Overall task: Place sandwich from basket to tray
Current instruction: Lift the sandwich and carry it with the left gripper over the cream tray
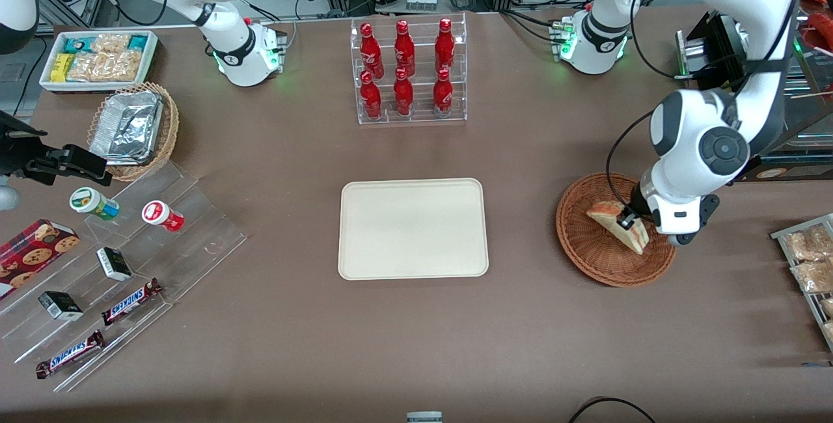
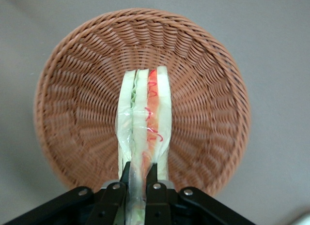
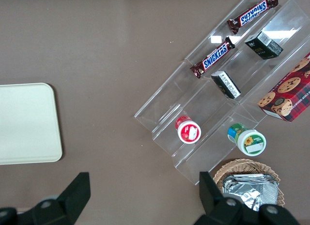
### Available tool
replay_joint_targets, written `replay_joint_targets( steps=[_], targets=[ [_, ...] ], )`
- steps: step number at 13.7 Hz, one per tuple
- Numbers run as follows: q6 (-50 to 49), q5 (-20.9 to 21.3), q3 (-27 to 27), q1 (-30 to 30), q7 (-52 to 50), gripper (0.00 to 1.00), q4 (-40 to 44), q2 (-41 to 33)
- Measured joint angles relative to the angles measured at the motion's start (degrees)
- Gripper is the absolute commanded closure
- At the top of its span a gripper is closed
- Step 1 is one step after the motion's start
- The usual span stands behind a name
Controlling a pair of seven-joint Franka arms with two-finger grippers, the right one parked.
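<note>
The sandwich (image 1: 618,222) is a pale bread wedge with red, pink and green layers on its cut edge (image 2: 145,118). It hangs tilted just above the round reddish-brown woven basket (image 1: 586,247), which fills the left wrist view (image 2: 77,99). My left gripper (image 1: 630,217) is over the basket and shut on the sandwich (image 2: 139,172), its black fingers (image 2: 151,172) pinching the wrapped filling side. The cream-beige tray (image 1: 412,228) lies flat at the table's middle, bare, toward the parked arm from the basket.
A clear rack of red bottles (image 1: 409,70) stands farther from the front camera than the tray. Toward the parked arm's end are clear steps with snack bars and cups (image 1: 123,260), a tan wicker basket with foil (image 1: 133,129) and a white snack bin (image 1: 99,58). Packets on a rack (image 1: 810,260) lie near the working arm.
</note>
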Motion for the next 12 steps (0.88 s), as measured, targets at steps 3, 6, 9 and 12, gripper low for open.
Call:
replay_joint_targets(
  steps=[3, 6, 9, 12],
  targets=[
    [-9.67, 0.03, -3.86, -0.5, -0.03, 1.0, 4.95, -2.88],
    [-13.43, 0.05, -10.73, -0.75, -0.23, 1.0, 8.72, -3.19],
    [-13.62, 1.45, -18.76, -0.99, -0.3, 1.0, 9.88, -2.05],
    [-13.43, 4.13, -26.74, -1.3, -2.97, 1.0, 13.26, 3.14]
  ],
)
